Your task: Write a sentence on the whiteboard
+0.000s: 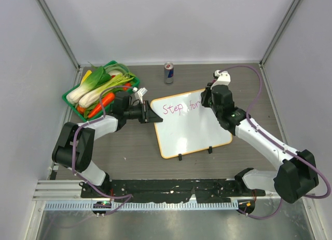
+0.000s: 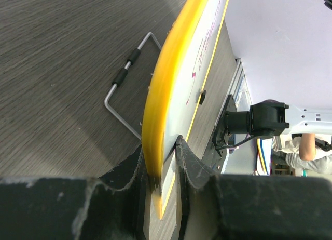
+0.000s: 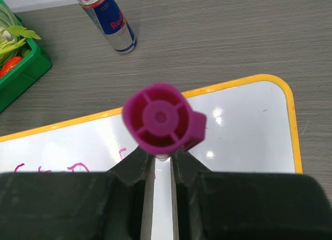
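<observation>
The whiteboard (image 1: 192, 131) stands tilted mid-table, white with an orange-tan rim. Along its top runs the sentence (image 1: 180, 107), pink words reading "Step for". My left gripper (image 1: 151, 115) is shut on the board's left edge; in the left wrist view its jaws (image 2: 163, 180) pinch the yellow rim (image 2: 161, 94). My right gripper (image 1: 204, 98) stands over the board's upper right, at the end of the writing. It is shut on a magenta marker (image 3: 161, 118), held upright over the white surface (image 3: 244, 125). The marker's tip is hidden.
A green basket of vegetables (image 1: 98, 89) sits at the back left. A drink can (image 1: 168, 72) stands behind the board. Two black clips (image 1: 179, 157) sit on the board's near edge. A bent wire bracket (image 2: 127, 76) is behind the board, under its raised back.
</observation>
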`<state>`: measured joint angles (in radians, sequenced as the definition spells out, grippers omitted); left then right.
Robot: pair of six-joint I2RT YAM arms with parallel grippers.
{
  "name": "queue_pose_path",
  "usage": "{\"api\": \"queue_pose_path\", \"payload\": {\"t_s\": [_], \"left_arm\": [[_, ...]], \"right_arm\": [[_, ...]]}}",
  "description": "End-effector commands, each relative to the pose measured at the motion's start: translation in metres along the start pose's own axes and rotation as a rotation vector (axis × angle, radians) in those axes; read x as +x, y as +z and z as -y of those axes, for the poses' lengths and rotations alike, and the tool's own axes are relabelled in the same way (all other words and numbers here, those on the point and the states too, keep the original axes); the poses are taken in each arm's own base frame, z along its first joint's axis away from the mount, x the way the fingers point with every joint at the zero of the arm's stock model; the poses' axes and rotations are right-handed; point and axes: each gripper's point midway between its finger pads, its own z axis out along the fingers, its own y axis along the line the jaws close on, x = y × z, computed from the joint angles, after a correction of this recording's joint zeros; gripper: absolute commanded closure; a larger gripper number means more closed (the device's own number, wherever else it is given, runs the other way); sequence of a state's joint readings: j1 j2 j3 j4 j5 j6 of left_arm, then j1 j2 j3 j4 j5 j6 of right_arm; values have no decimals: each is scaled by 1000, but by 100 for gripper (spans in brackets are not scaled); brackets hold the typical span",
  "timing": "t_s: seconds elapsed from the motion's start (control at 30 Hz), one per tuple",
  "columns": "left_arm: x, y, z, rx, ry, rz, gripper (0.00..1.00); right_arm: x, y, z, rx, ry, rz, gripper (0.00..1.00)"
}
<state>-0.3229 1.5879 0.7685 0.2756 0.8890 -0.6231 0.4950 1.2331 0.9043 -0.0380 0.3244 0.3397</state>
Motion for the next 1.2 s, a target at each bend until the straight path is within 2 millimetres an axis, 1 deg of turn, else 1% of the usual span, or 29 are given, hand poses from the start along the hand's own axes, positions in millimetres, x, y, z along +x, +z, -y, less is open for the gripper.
{"api": "queue_pose_path", "payload": {"t_s": [0.0,0.1,0.4,0.53,0.7,0.73,0.87,1.03,1.17], "left_arm": [[30,5,-27,-121,12,-60,100],[30,5,-27,-121,13,-59,100],[31,6,-26,-120,15,-64,100],[31,6,-27,-122,17,-64,100],[31,6,-26,-120,15,-64,100],[31,6,-26,-120,16,-63,100],[32,6,-26,-118,15,-66,100],[31,5,-26,-120,19,-62,100],[32,5,-25,-119,20,-64,100]], "right_arm": [[-6,-1,6,19,-2,31,98],[-4,-5,7,17,-1,23,98],[14,-14,13,9,7,-16,98],[17,-13,16,29,7,-16,98],[-1,-7,14,49,8,22,98],[-7,-6,13,48,10,36,99],[-18,-2,12,58,7,57,99],[-21,2,10,58,7,62,98],[-17,2,11,60,1,49,99]]}}
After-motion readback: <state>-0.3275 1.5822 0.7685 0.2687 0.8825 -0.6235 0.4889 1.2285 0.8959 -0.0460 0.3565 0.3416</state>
